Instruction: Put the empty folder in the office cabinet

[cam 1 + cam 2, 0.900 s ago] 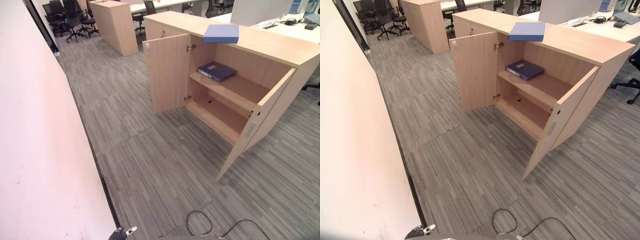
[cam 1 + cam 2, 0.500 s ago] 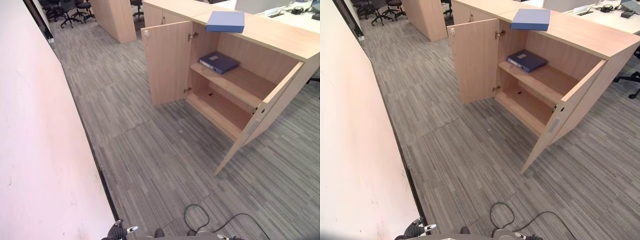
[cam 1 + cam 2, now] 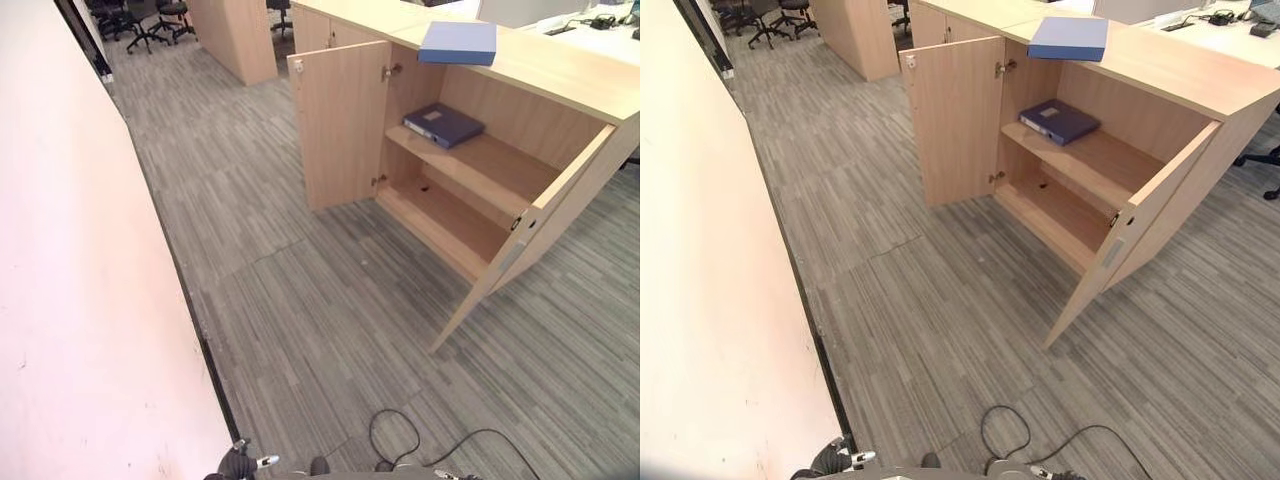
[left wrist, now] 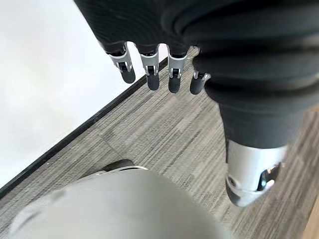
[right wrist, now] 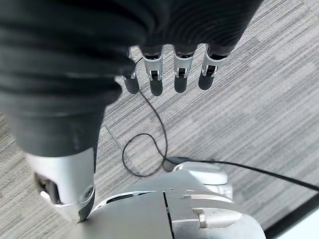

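A light blue folder [image 3: 458, 42] lies flat on top of the office cabinet [image 3: 560, 75], at its front edge above the open doors. A darker blue folder [image 3: 444, 125] rests on the upper shelf [image 3: 490, 168] inside. My left hand [image 4: 164, 30] and right hand [image 5: 174, 30] hang over the carpet [image 3: 330, 300], fingers straight and relaxed, holding nothing.

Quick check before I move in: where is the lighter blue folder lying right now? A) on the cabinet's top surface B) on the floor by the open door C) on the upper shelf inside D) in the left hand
A: the lighter blue folder lies flat on top of the cabinet, above the open doors; the darker blue folder is the one on the upper shelf.
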Robot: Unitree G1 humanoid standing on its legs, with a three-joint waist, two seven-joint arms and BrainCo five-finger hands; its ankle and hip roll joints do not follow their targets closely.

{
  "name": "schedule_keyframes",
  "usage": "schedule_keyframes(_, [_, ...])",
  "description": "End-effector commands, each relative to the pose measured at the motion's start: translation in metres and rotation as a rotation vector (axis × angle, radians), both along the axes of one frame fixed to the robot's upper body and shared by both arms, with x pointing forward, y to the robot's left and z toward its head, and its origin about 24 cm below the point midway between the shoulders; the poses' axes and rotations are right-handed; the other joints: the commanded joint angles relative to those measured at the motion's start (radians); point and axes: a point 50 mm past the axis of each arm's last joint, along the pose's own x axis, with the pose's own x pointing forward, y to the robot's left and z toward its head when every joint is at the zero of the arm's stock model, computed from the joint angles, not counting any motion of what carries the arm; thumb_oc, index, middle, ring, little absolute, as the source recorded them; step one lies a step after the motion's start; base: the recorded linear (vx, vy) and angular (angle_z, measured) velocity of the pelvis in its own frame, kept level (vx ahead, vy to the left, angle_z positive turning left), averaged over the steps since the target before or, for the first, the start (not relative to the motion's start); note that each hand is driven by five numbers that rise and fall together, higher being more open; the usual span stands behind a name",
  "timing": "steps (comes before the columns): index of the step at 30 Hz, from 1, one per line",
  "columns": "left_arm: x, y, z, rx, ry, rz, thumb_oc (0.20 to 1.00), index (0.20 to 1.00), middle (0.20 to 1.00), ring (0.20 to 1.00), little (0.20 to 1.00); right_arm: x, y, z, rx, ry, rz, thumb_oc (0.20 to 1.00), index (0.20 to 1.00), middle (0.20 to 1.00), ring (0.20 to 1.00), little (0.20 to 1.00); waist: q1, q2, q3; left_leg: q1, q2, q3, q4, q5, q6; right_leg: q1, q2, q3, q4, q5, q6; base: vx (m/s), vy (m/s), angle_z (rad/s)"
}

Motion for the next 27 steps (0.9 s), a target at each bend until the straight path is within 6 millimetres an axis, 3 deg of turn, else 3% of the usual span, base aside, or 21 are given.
schedule_keyframes(1, [0.0118, -0.0063, 0.0007, -0.001, -0.024, -0.020, 1.000, 1.000, 1.000, 1.000, 1.000, 0.0044, 0.0085, -0.0016, 0.027, 0.001, 0.029, 1.000, 1.000, 1.000, 1.000, 1.000, -0.018, -0.036, -0.020, 0.002, -0.006, 0.041, -0.009, -0.070, -0.051, 0.028, -0.072, -0.025, -0.186, 0.190, 0.105, 0.00, 0.000, 0.00])
schedule_keyframes(27, [0.0069, -0.0047, -0.0041, 0.056, 0.034, -0.060, 1.000, 1.000, 1.000, 1.000, 1.000, -0.0021, 0.0091, -0.0026, 0.027, 0.023, 0.039, 1.000, 1.000, 1.000, 1.000, 1.000, -0.024, -0.050, -0.023, 0.011, 0.001, 0.042, -0.009, -0.079, -0.054, 0.034, -0.067, -0.020, -0.186, 0.186, 0.104, 0.00, 0.000, 0.00])
